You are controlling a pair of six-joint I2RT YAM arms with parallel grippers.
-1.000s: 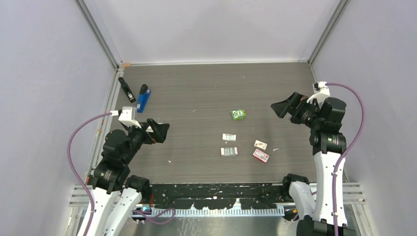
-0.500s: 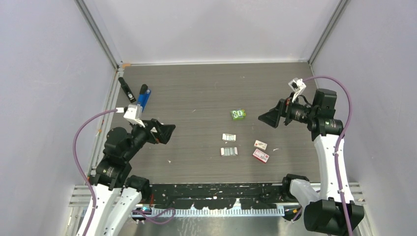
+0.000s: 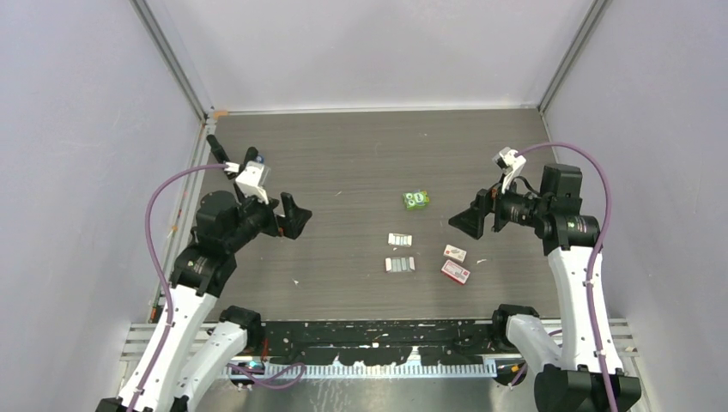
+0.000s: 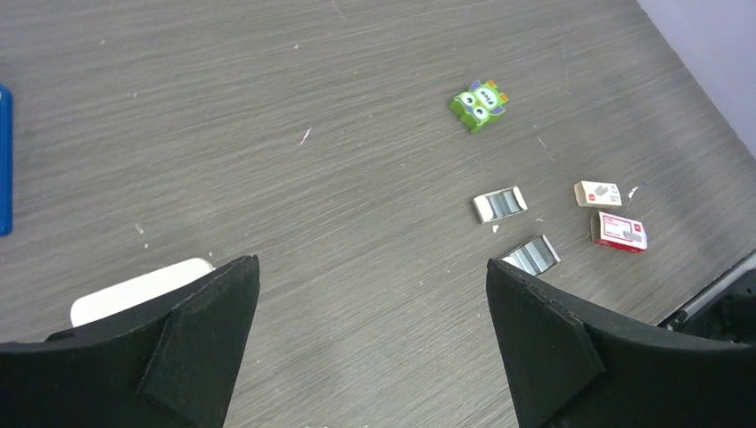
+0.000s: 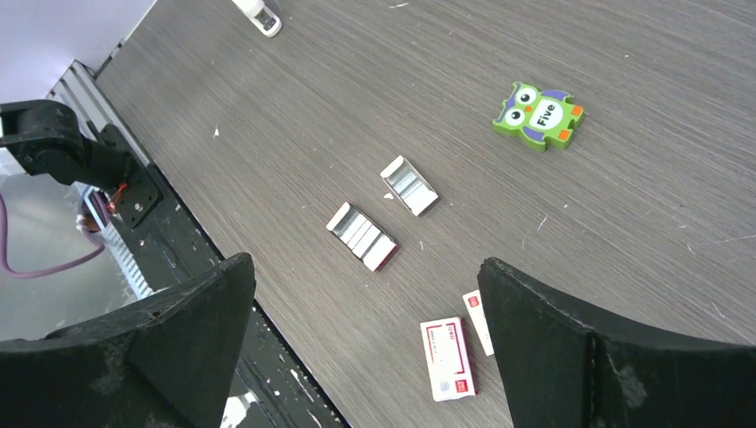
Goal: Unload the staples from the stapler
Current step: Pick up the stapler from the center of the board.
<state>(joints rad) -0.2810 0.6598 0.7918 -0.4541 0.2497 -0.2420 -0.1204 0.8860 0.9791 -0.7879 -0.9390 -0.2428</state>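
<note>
Two groups of silvery ribbed staples lie mid-table; both also show in the left wrist view and the right wrist view. At the far left lies a black stapler. Beside it a blue stapler shows only as a sliver, and the left wrist mostly covers it from above. My left gripper hangs open over bare table, left of the staples. Right of them, my right gripper is also open and holds nothing.
A green owl packet lies beyond the staples. Two small red-and-white boxes sit to their right, below my right gripper. The table's near edge with the black rail runs just past them.
My left arm has shifted slightly toward the far side, now covering the blue stapler. The right gripper has dropped and moved left toward the boxes. Both stayed open.
</note>
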